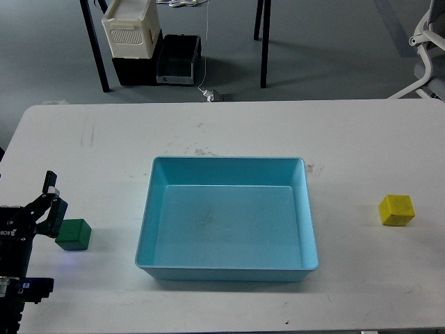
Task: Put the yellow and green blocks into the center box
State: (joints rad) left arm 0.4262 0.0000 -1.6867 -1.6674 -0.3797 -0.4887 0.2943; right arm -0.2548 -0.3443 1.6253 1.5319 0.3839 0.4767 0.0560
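Note:
The dark green block (74,234) sits on the white table at the left, a little left of the light blue tray (227,169). The tray stands in the middle of the table with nothing in it. The yellow block (397,210) sits on the table to the right of the tray, well apart from it. My left gripper (54,205) comes in at the lower left edge, its fingers spread, just left of and slightly above the green block, holding nothing. My right arm and gripper are out of view.
The white table (222,132) has faint scuff marks behind the tray. On the floor beyond the far edge stand a cream-white slatted crate (131,29), a black bin (178,61), table legs and a white chair base (425,62).

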